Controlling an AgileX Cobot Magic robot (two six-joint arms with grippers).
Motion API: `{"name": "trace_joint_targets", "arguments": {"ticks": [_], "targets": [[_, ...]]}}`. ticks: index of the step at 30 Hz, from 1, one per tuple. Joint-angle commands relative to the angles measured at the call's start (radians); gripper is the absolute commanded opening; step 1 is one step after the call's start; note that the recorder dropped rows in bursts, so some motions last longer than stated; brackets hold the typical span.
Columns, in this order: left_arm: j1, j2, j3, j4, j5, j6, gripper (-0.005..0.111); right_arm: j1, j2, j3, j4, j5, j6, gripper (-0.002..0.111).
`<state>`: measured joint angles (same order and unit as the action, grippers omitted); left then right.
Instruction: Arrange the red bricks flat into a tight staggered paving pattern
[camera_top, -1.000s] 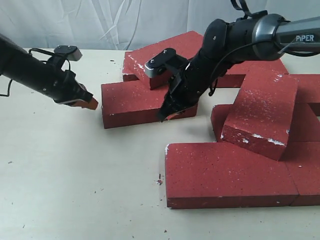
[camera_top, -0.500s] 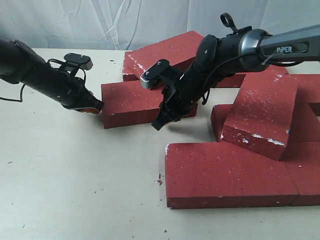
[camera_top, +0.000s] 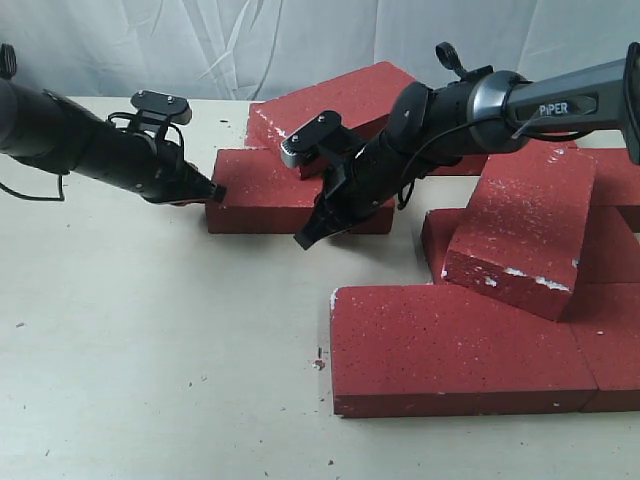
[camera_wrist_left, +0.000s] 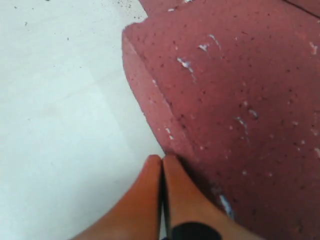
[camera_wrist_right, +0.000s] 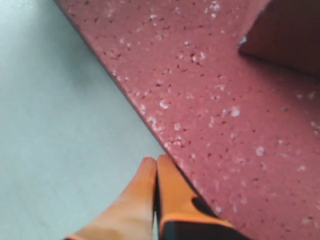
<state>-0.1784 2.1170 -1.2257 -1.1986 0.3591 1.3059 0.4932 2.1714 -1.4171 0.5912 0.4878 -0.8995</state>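
A wrinkled white sheet (camera_top: 200, 45) hangs behind a pale cream tabletop (camera_top: 150, 380) dotted with dark crumbs, evenly lit

Dark-red rough rectangular paving bricks (camera_top: 455, 345): at least eight visible, exact total hidden by overlap far right. Black robot arms (camera_top: 460, 100): two. Orange-tipped grippers: two, left gripper (camera_top: 211, 192), right gripper (camera_top: 306, 239). Pale flat tabletop (camera_top: 150, 350): one.
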Motion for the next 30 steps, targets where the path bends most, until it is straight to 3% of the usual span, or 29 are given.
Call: {"name": "trace_joint_targets", "arguments": {"ticks": [1,15,19,23,27,30], "targets": [[-0.005,0.014,0.001,-0.028,0.015,0.013,0.0,-0.005,-0.001,-0.005,-0.015,-0.047,-0.005,-0.001],[0.036,0.01,0.001,0.041,0.01,0.014,0.0,-0.005,-0.036,-0.005,-0.141,0.071,0.022,-0.001],[0.057,-0.008,0.001,0.048,0.05,0.01,0.0,-0.005,-0.069,-0.005,-0.149,0.172,0.022,-0.001],[0.052,-0.006,0.001,0.022,0.067,-0.002,0.0,-0.005,-0.125,-0.005,-0.304,0.297,0.03,-0.001],[0.032,0.009,-0.002,0.019,0.055,-0.002,0.0,-0.022,-0.179,-0.005,-0.433,0.345,0.201,-0.001],[0.023,0.021,-0.011,0.016,0.056,-0.002,0.0,-0.06,-0.213,0.001,-0.424,0.345,0.23,-0.001]]}}
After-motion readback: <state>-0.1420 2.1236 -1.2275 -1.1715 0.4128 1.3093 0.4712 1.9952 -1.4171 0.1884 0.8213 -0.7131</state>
